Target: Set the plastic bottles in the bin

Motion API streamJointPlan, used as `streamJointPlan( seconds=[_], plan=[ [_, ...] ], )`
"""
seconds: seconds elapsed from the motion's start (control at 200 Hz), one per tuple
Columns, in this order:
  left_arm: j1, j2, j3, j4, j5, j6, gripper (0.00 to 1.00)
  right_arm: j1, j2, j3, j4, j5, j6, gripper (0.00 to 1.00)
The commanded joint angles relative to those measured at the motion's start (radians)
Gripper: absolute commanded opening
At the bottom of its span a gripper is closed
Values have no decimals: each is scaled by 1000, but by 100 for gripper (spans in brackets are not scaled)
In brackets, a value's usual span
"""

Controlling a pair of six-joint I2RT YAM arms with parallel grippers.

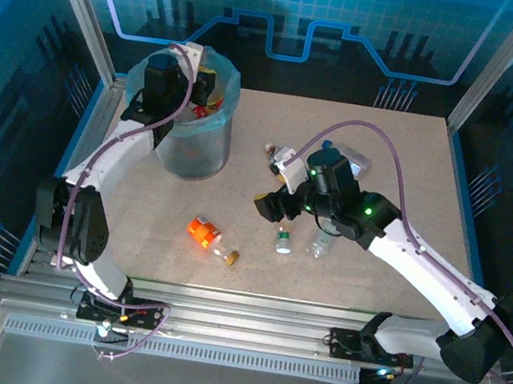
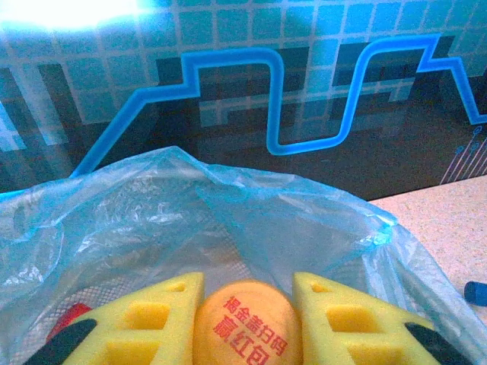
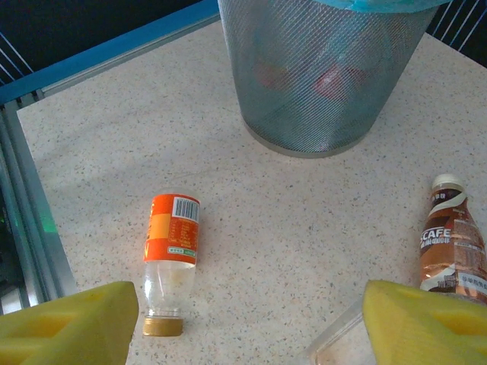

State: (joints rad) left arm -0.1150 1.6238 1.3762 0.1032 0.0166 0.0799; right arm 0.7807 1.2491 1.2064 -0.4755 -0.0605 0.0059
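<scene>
- Left tool [image 2: 245, 293]: narrow, its yellow pads [image 2: 156, 315] clamped on either side of the held bottle [image 2: 247, 327], whose orange end with red print faces the wrist camera.
- Held bottle: poised above the mouth of the bin [image 1: 193, 149], within the ring of the blue bag [image 2: 228, 220]. Binned bottles [image 1: 214, 101] lie below.
- Step in hand, as judged: release over the bin. To do it well, centre the bottle over the opening rather than the near rim. Open the pads fully so it falls free instead of dragging on one pad.
- Caution: the bag's slack folds stand up around the rim, so a low or off-centre drop could catch on them or tip the bottle outward. A straight lift after release should spare the bag from snagging.
- Right tool [image 3: 251, 304]: wide, with nothing between its pads, hovering over the worktop [image 3: 289, 213].
- Orange-label bottle [image 3: 171, 255]: on its side, gold cap toward the camera, near one pad of the right tool.
- Brown bottle [image 3: 450, 243]: lying near the other pad. Both bottles are apart from the bin.
- Remaining, as judged: several bottles lie on the worktop, among them a green-labelled bottle [image 1: 283, 243], so the task is well short of done.
</scene>
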Motion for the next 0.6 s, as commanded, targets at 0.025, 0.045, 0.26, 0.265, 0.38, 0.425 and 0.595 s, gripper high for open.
streamJointPlan(
  seconds=[0.025, 0.045, 0.26, 0.265, 0.38, 0.425, 0.595],
  plan=[
    [26, 24, -23, -134, -37, 16, 0, 13, 18, 35, -11, -4, -9, 78],
    [28, 30, -15, -149, -38, 17, 0, 13, 20, 37, -12, -5, -9, 78],
    [32, 66, -15, -205, -37, 8, 0, 15, 33, 41, -20, -5, -10, 78],
    [32, 67, -16, -208, -38, 8, 0, 15, 32, 41, -20, -4, -10, 78],
    [34, 96, -5, -257, -41, 4, 0, 16, 38, 44, -27, -7, -12, 78],
    [34, 105, -3, -270, -44, 4, 0, 16, 38, 43, -29, -5, -12, 78],
    [39, 117, -1, -293, -37, 0, 0, 15, 37, 48, -36, -6, -13, 78]
  ],
)
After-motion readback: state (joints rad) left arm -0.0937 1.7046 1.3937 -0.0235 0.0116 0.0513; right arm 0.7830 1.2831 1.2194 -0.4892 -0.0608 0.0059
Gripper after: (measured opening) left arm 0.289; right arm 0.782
